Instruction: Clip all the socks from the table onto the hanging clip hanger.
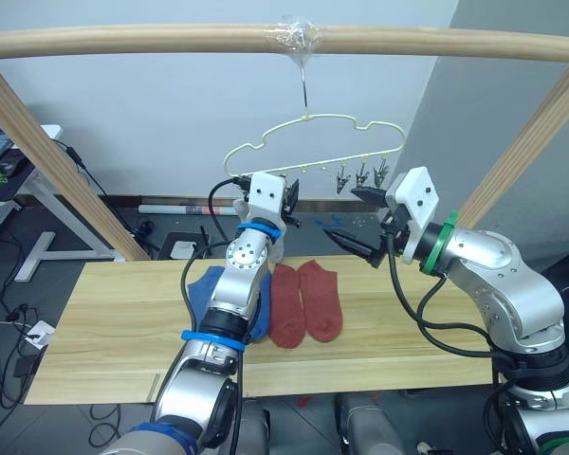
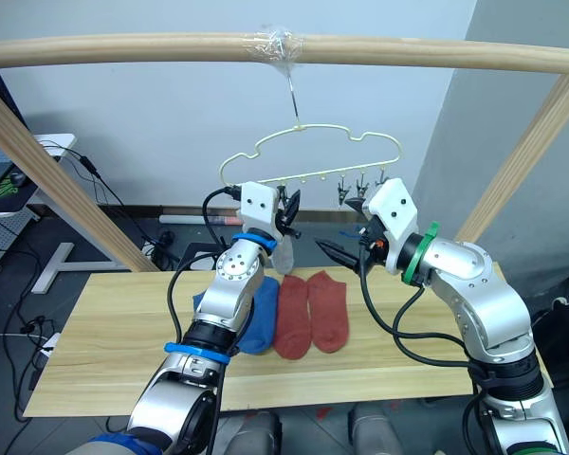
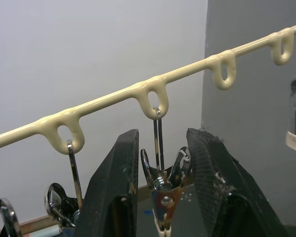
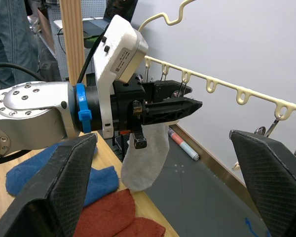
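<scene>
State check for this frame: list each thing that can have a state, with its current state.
clip hanger: hooked on the wooden pole, clips dangling along its lower bar.
grey sock: hanging beside the left gripper, off the table.
rust-red socks: flat on the table, side by side.
blue socks: on the table, partly behind the left arm.
left gripper: part open, fingers either side of a clip.
right gripper: open, empty.

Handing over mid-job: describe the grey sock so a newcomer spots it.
Find the yellow-green clip hanger hooked on the wooden pole. Just below the left gripper hangs one sock. It alone is light grey and hanging; blue socks and rust-red socks lie on the table.
</scene>
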### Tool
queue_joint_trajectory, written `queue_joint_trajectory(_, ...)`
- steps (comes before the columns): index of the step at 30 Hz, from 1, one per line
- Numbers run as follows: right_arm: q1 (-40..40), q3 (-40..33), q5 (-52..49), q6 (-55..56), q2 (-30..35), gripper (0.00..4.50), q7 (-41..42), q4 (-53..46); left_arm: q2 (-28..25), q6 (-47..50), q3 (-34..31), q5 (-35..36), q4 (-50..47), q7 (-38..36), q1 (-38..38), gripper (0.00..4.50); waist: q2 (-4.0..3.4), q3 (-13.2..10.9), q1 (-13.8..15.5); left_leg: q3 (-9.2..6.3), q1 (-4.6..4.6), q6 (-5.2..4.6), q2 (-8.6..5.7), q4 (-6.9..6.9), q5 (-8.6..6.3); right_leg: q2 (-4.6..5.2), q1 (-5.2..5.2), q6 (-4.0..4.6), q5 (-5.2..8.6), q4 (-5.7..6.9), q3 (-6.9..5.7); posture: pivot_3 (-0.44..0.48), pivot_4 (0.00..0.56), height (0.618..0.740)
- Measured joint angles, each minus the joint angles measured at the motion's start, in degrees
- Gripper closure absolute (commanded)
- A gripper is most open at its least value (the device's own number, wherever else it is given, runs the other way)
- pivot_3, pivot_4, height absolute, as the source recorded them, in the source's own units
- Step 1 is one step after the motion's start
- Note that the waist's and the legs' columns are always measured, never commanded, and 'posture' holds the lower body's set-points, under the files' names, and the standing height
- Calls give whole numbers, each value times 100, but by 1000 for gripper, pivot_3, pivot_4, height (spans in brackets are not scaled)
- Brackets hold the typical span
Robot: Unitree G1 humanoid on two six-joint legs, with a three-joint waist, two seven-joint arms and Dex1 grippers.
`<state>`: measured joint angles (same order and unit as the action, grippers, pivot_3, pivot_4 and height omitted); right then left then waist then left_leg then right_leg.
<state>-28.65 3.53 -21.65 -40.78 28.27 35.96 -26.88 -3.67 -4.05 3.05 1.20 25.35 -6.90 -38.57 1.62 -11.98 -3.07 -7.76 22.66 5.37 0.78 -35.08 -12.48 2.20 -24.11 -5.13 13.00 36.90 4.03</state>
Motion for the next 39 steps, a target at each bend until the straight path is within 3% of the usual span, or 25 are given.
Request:
queue_joint_trajectory(4,0,-6,0,-6,6,0,-1,0,9,0,0,2,0,-7,0,2967,0,0,-3,0,0,0,0,0,0,0,0,0,0,0,0,-66,152,740)
queue_joint_trajectory(12,-2,-10,0,-9,5,0,-2,7,85,0,-116,81,0,-117,-1,4412,0,0,-9,0,-2,0,0,-1,0,0,0,4,-3,3,0,-66,152,740)
queue_joint_trajectory(19,47,54,31,16,-207,0,-151,111,32,83,-128,91,-52,-189,2,4436,0,0,-18,0,-4,0,0,-2,0,0,1,19,-12,5,1,-66,152,740)
queue_joint_trajectory(22,296,402,288,94,-391,0,-357,366,-42,395,-147,235,-237,-394,8,4436,-1,1,-18,-1,-4,0,0,-2,1,-1,3,22,-13,6,0,-26,162,740)
queue_joint_trajectory(29,558,1562,1560,1379,-1014,0,-663,3172,-267,2334,-876,1864,-1229,-1264,88,4436,-2,1,-66,1,-12,-3,3,-4,3,-2,1,23,-15,18,1,7,162,740)
queue_joint_trajectory(35,-311,1564,1867,2424,-1888,0,-733,5352,-236,4050,-1439,3176,-1859,-1218,64,4436,-2,1,-92,-6,-18,-2,3,-4,9,-3,8,27,-19,19,-1,41,160,740)
queue_joint_trajectory(39,-701,1569,2178,2915,-2097,0,-770,6809,-332,4402,-1455,3320,-2158,-1167,175,4436,-1,1,-11,-4,-15,-1,0,-2,9,-1,8,31,-22,11,1,55,158,740)
